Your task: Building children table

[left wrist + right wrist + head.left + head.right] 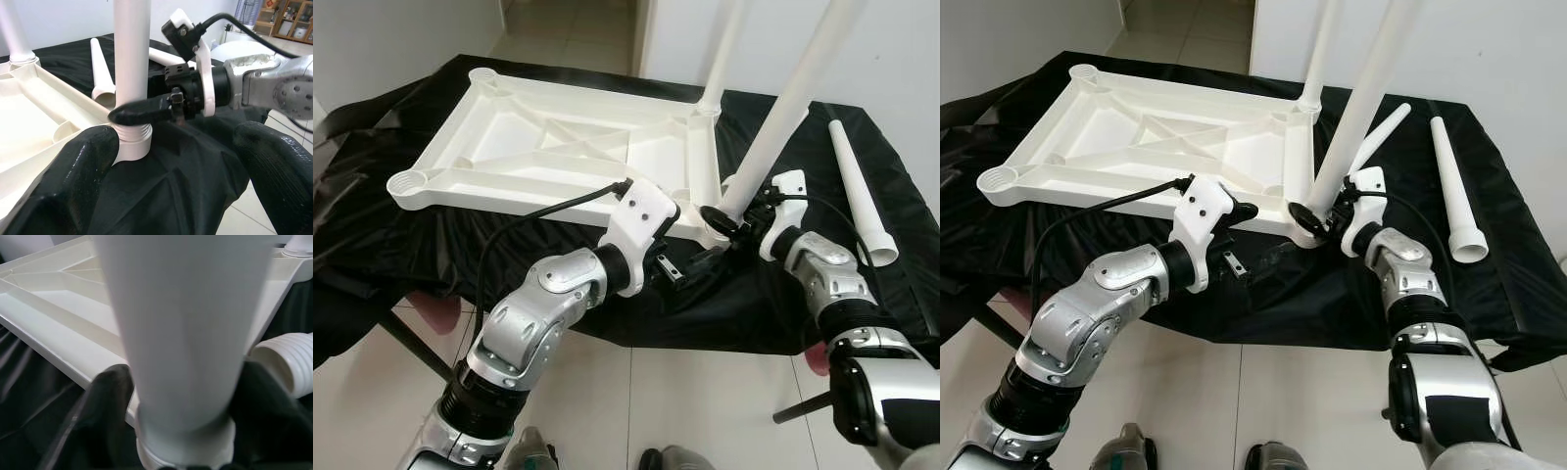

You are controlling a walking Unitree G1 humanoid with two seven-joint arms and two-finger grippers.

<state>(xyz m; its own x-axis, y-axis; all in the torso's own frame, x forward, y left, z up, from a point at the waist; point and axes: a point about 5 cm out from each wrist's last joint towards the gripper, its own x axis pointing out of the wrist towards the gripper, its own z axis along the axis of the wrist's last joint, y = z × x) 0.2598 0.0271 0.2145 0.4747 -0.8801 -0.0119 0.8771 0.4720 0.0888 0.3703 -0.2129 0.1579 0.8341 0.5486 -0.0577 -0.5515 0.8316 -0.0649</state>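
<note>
Black cloth [401, 235]; upright leg [783, 113] in right claw [729, 223]

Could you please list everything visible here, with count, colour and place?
Tabletop: one, white, upside down on the black cloth.
Fitted legs: two, white; one in the near right corner socket, one in the far right corner.
Loose legs: two, white, on the cloth to the right; one lies in the open, the other behind the near fitted leg.
Black cloth: one, draped over the work surface.
Floor: pale tiles.
Right claw: closed round the near fitted leg's base.
Left claw: open, just short of that corner.
</note>
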